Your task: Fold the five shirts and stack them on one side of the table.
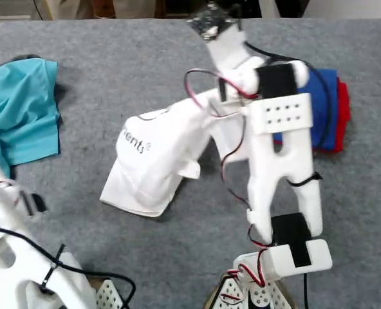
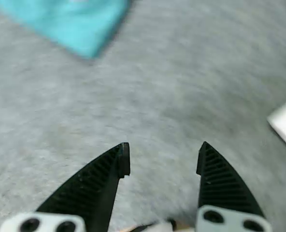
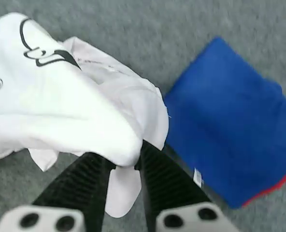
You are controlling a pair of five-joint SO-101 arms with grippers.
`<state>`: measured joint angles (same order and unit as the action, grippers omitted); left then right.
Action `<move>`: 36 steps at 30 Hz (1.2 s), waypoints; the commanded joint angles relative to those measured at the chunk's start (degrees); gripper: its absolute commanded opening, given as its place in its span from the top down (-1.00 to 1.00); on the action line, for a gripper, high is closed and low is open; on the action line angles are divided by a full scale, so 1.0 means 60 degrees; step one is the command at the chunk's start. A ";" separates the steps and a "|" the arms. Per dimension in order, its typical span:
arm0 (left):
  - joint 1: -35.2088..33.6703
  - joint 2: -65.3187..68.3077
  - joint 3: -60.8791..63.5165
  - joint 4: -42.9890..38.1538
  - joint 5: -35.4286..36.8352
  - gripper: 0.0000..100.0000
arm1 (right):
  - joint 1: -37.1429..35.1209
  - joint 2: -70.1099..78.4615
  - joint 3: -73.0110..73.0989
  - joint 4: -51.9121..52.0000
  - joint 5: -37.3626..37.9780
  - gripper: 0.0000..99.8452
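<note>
White shirt (image 3: 56,101): likely soft, light, limp; best taken at a bunched edge; right gripper (image 3: 127,157) clamped on its fold; left gripper (image 2: 163,155) jaws apart, empty

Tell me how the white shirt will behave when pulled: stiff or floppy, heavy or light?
Probably floppy: the white shirt bunches and sags from the fold pinched in the right gripper. Likely light, since that one pinch seems to hold part of it up. The rest may drag over the table.
</note>
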<state>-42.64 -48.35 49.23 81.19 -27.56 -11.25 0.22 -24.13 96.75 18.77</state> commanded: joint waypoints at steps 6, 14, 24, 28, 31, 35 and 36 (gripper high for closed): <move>0.4220 0.0022 -0.0073 0.0352 0.0850 0.54 | 0.1883 -0.0769 0.0667 0.0908 0.1538 1.00; 0.8410 -0.0022 -0.0015 -0.0190 0.2198 0.54 | 0.2073 -0.1648 0.4476 -0.0469 0.2168 1.00; 1.1179 0.0022 0.2344 -0.3648 0.3048 0.82 | 0.2132 -0.2308 1.1832 -0.7883 -0.0103 1.00; 1.1648 0.0022 0.2549 -0.3897 0.3062 0.84 | 0.2161 -0.2557 1.3458 -0.9788 -0.0147 1.00; 1.1722 0.0022 0.2623 -0.3927 0.3077 0.84 | 0.2264 -0.2996 1.3575 -0.9919 -0.0117 1.00; 1.1678 0.0022 0.2652 -0.3927 0.3077 0.84 | 0.2220 -0.3055 1.3824 -1.0139 -0.0132 1.00; 1.1678 0.0022 0.2652 -0.3956 0.3077 0.84 | 0.2220 -0.3040 1.3795 -1.0139 -0.0132 1.00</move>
<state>27.08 -48.35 65.14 58.42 -9.71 1.14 -16.31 58.59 37.23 18.42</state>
